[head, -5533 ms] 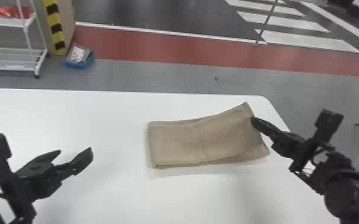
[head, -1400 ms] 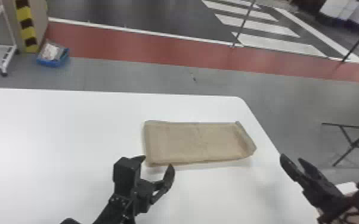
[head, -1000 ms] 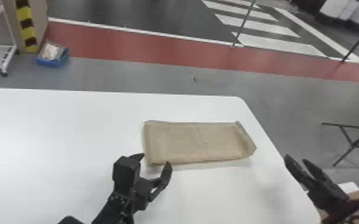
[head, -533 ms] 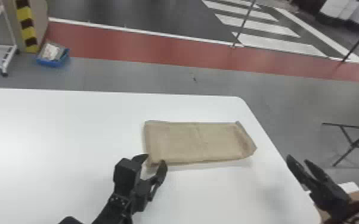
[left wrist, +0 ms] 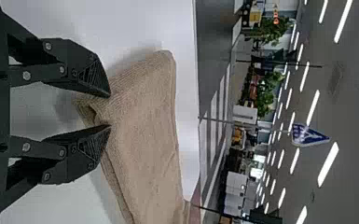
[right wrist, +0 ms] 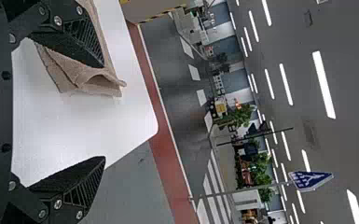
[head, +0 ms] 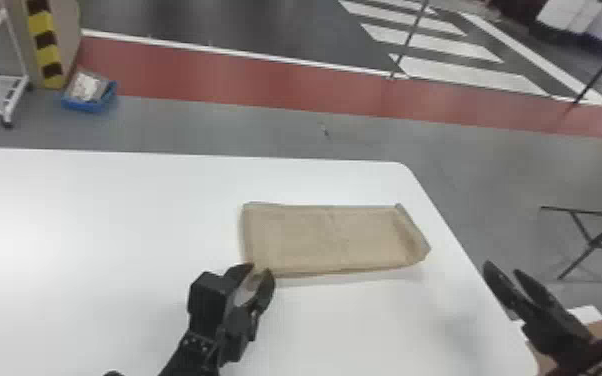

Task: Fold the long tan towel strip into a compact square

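Head view: left claw [head: 260,270] closing around one corner of the towel [head: 335,240], right claw [head: 503,268] gaping by the desk's [head: 115,225] edge!

Tan towel strip [head: 325,240], folded, flat on table [head: 115,215].

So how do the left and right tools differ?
The left tool is at the near left corner of the towel; the right tool is out by the right edge of the table. The left tool has the narrower gap, with towel between its fingers; the right tool is spread wider. Both are black, two-fingered and open.
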Controlling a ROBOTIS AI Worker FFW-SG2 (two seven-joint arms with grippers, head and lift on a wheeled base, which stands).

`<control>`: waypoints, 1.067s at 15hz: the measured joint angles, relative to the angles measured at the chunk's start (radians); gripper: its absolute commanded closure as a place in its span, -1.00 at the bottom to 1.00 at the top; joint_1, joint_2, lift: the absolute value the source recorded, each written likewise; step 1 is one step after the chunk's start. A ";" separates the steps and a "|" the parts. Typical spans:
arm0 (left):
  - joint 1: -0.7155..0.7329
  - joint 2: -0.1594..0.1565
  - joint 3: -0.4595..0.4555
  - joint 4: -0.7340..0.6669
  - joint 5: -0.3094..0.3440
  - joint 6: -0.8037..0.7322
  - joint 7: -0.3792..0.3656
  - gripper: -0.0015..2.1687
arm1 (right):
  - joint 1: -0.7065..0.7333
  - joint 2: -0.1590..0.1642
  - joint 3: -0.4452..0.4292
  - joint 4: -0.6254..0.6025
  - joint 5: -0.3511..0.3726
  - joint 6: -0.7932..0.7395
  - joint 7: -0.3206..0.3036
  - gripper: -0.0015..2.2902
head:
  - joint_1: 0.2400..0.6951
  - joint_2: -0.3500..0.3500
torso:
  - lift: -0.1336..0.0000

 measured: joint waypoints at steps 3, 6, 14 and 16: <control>0.000 0.004 0.007 -0.010 0.000 0.005 0.011 0.11 | 0.001 0.008 -0.001 -0.003 -0.003 0.000 0.000 -0.81 | 1.00 -1.00 | -0.85; 0.000 0.008 0.019 -0.022 -0.001 0.011 0.009 0.11 | 0.001 0.011 0.003 -0.008 -0.004 0.000 -0.002 -0.81 | 1.00 -1.00 | -0.85; -0.037 0.023 0.105 -0.023 -0.006 0.030 -0.008 0.11 | -0.018 0.013 0.018 -0.011 0.004 0.003 -0.003 -0.81 | 1.00 -1.00 | -0.85; -0.029 0.043 0.140 -0.031 -0.003 0.033 -0.010 0.11 | -0.027 0.016 0.029 -0.011 0.012 0.007 -0.004 -0.81 | 1.00 -1.00 | -0.85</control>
